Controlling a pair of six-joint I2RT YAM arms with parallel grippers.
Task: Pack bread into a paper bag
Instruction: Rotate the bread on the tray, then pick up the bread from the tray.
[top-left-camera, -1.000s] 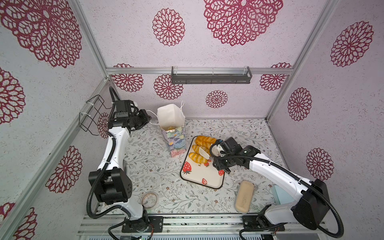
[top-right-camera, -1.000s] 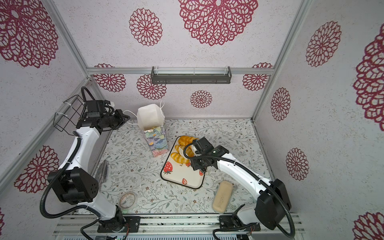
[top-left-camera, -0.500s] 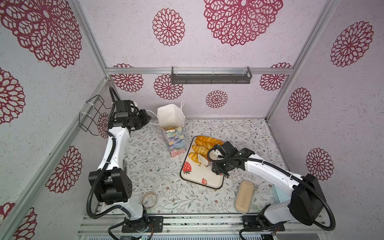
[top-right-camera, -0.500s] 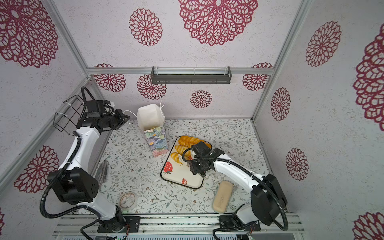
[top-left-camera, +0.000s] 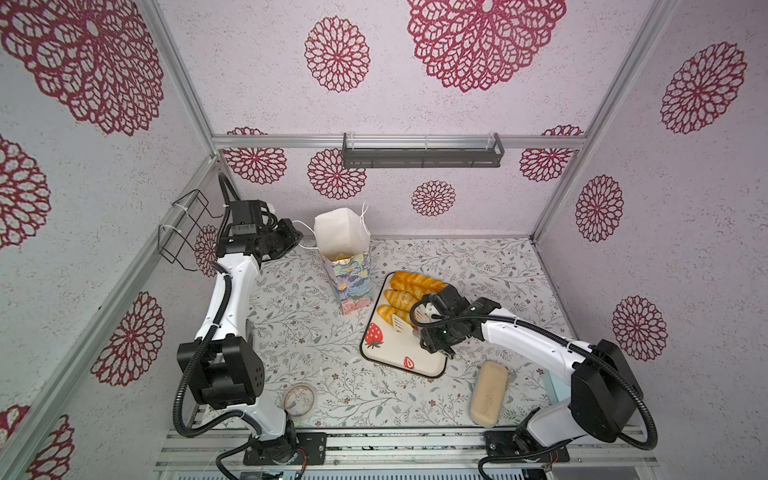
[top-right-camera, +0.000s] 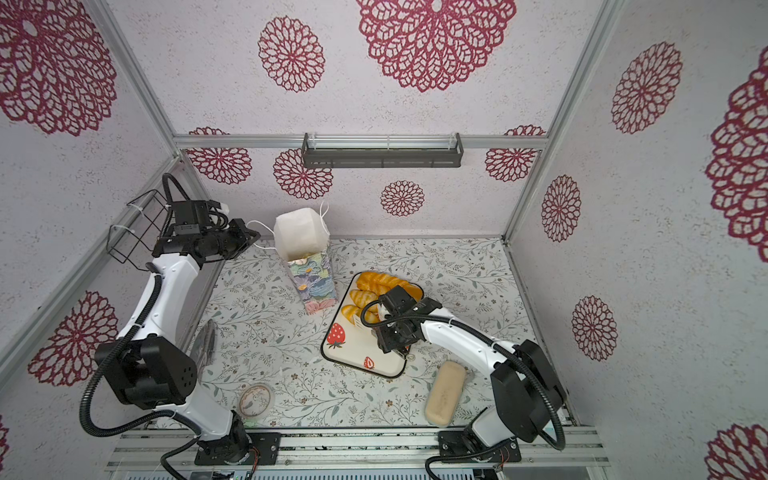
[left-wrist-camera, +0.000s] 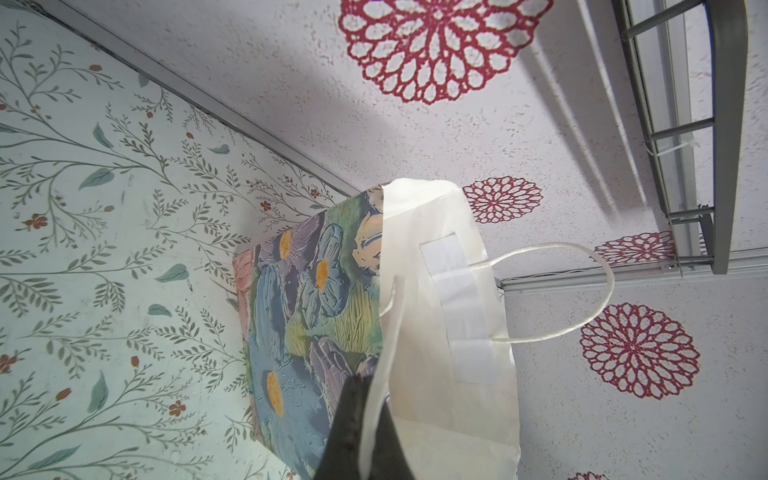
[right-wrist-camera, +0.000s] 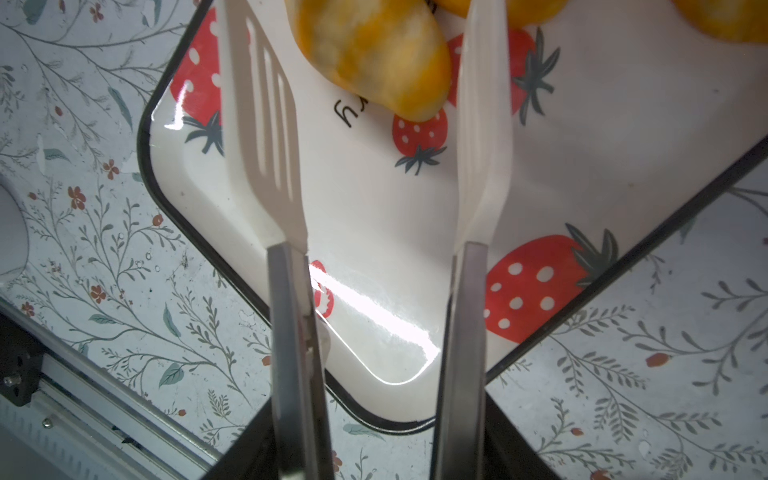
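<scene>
The right gripper (right-wrist-camera: 374, 461) is clamped on a pair of tongs (right-wrist-camera: 469, 316), whose two white blades stand spread apart just ahead of it, low over the strawberry tray (right-wrist-camera: 374, 257). Straight ahead of the gripper, between the blade tips, a striped golden roll (right-wrist-camera: 374, 54) rests on the tray. Its long axis runs slantwise across the gap, neither in line with the blades nor square to them. Its rounded end points back toward the gripper and sits nearer the right-hand blade than the left-hand one. That skew looks like what the coming squeeze turns on, since the blades would likely meet its flanks unevenly. Whether either blade touches the roll yet cannot be told, and its far end is cut off at the frame edge. Farther ahead on the tray lie a second striped roll (top-left-camera: 400, 297) and a long loaf (top-left-camera: 415, 282), both partly hidden by the arm in both top views. Past them, off the tray, the paper bag (top-left-camera: 351, 282) stands upright with its mouth open. The left gripper (left-wrist-camera: 365, 399), well apart from the tray, is closed on the bag's cord handle (left-wrist-camera: 388, 328), so the right arm is the one nearer the rolls. A sliver of yellow bread (top-left-camera: 340, 256) shows inside the bag; how much lies below is hidden.
</scene>
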